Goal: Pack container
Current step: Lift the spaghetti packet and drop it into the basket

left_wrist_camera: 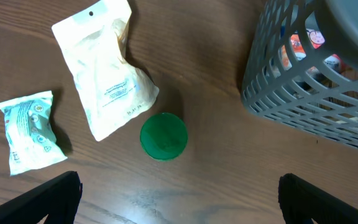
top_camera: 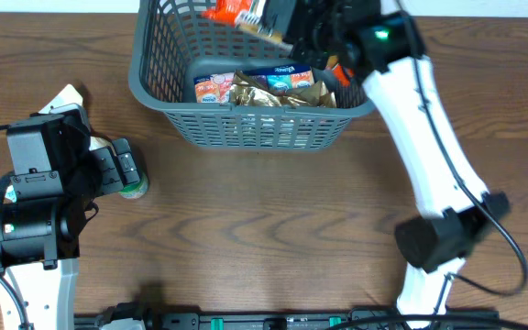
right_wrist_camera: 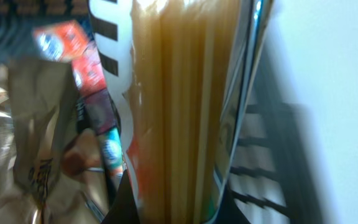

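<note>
So the wooden table (top_camera: 273, 229) has the container (top_camera: 154, 82), a big dark grey slotted basket, sitting at the far edge around the middle. It's already got stuff in it: a crinkly gold foil bag (top_camera: 259, 92) and a few little drink cartons (top_camera: 211, 89) along the near wall. The right arm (top_camera: 429, 147) is stretched out over the basket, and its end effector (top_camera: 280, 27) has hold of a clear pack of spaghetti (right_wrist_camera: 185, 112), hanging above the stuff inside. The wrist view there has pasta all down the middle, so I can't make out much of the fingers themselves. Over on the left, the left end effector (left_wrist_camera: 179, 202) is wide open, nothing in it, hovering over the table just beside the basket's corner. Under it are a white zip pouch (left_wrist_camera: 101, 74), a small crumpled teal-and-white packet (left_wrist_camera: 30, 130) and a round green lid (left_wrist_camera: 163, 135) on some small pot, all lying apart from the basket.
</note>
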Controlling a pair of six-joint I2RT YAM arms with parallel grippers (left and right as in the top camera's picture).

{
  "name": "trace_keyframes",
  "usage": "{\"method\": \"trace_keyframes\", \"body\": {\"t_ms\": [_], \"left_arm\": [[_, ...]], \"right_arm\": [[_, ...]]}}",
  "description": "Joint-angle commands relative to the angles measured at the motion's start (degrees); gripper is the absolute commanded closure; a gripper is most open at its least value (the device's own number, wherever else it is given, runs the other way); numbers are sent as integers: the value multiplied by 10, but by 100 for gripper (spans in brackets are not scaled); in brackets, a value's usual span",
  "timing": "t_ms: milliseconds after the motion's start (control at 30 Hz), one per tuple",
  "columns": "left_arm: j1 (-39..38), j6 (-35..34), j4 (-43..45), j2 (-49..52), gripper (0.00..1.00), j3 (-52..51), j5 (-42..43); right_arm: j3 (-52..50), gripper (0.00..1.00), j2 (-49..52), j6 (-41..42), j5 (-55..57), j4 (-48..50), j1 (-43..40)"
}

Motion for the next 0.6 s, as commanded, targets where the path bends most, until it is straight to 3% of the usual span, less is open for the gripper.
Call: {"method": "trace_keyframes", "body": {"t_ms": [0,100,133,200,233,567], "left_arm": [[2,8,-1,2,2,9,-2],[2,8,-1,2,2,9,-2],[2,8,-1,2,2,9,-2],[2,8,-1,2,2,9,-2],[2,8,-1,2,2,9,-2],[2,8,0,2,2,9,-3]], "right_arm": [[15,99,34,-24,-46,0,3],[15,98,75,-20,-54,-12,3],[15,93,86,-10,-54,-15,3],[15,52,100,17,-54,-20,3],[15,1,102,36,-54,-22,3],[82,1,-16,141,-50,-57,-23]]}}
